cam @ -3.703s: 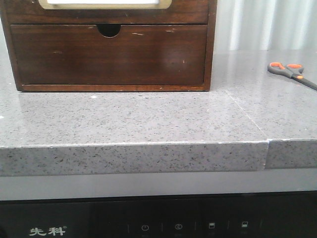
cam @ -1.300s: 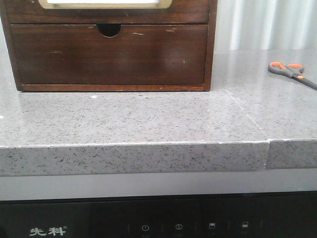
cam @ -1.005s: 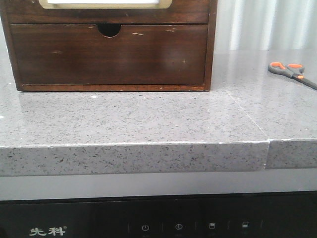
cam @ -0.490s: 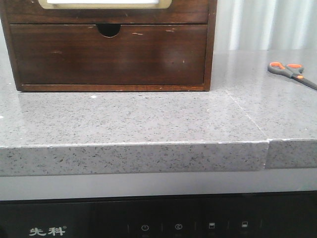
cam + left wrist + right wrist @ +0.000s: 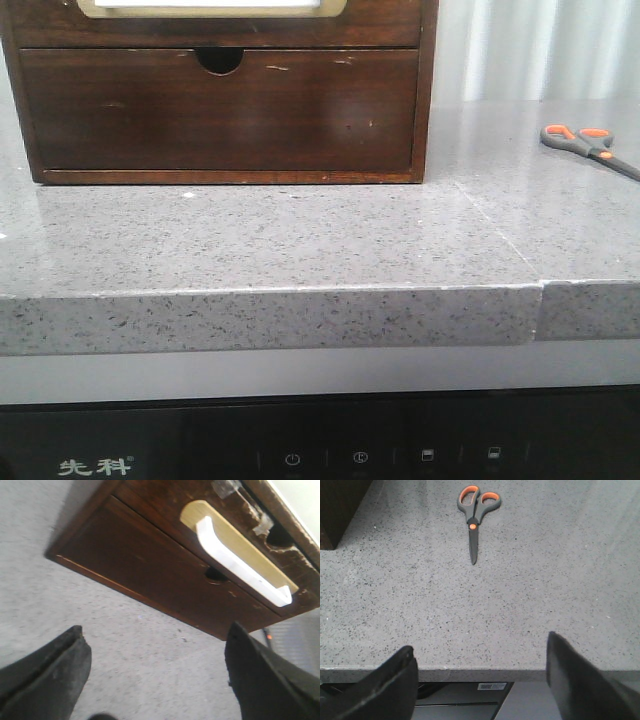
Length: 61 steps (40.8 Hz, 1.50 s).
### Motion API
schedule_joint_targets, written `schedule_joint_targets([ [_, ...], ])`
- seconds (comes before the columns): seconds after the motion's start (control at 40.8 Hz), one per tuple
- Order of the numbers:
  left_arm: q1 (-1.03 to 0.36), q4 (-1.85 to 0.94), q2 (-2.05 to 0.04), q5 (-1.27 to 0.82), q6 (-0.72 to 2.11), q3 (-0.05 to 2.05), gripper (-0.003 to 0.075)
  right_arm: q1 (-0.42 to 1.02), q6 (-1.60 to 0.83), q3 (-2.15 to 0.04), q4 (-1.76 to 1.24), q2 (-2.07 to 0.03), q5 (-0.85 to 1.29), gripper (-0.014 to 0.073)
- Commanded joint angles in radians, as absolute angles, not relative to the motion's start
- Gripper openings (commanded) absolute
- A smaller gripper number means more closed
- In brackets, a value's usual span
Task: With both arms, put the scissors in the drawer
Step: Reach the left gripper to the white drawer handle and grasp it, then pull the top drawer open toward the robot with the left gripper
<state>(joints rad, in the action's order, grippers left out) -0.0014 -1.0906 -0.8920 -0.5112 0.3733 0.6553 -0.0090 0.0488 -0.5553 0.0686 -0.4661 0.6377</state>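
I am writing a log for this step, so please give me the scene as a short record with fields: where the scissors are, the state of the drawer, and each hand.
scissors: lying flat on the grey countertop, to the right of the wooden cabinet, blades closed, untouched
drawer: with the white panel, shut; the notched drawer below it is also shut
left hand: open, holding nothing, facing the cabinet front
right hand: open, holding nothing, at the counter edge, facing the scissors
task progress: not yet begun
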Motion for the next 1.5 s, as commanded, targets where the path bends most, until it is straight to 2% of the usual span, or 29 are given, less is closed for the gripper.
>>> schedule_joint_targets([
  [0.0,-0.01,-1.328,-0.94,-0.511,0.547,0.688,0.0545,-0.007,0.047,-0.588,0.081,-0.48,0.571,0.0555],
  [0.49,-0.01,-1.861,-1.164,-0.768,0.997,0.69,0.0545,-0.007,0.047,-0.588,0.081,-0.48,0.571,0.0555],
  [0.76,-0.01,-1.861,-1.308,-0.896,0.997,0.806,0.0545,-0.007,0.047,-0.588,0.081,-0.48,0.571,0.0555],
  [1.202,-0.01,-1.861,-1.502,-0.904,0.989,0.999,0.0544,-0.007,0.047,-0.588,0.081,-0.48,0.571,0.0555],
  [1.324,-0.01,-1.861,-1.524,-0.908,0.989,1.015,0.0478,-0.007,0.047,-0.588,0.081,-0.48,0.571,0.0555],
  [1.471,-0.01,-1.861,-1.529,-0.921,0.989,1.017,0.0303,-0.007,0.047,-0.588,0.081,-0.48,0.573,0.0555],
])
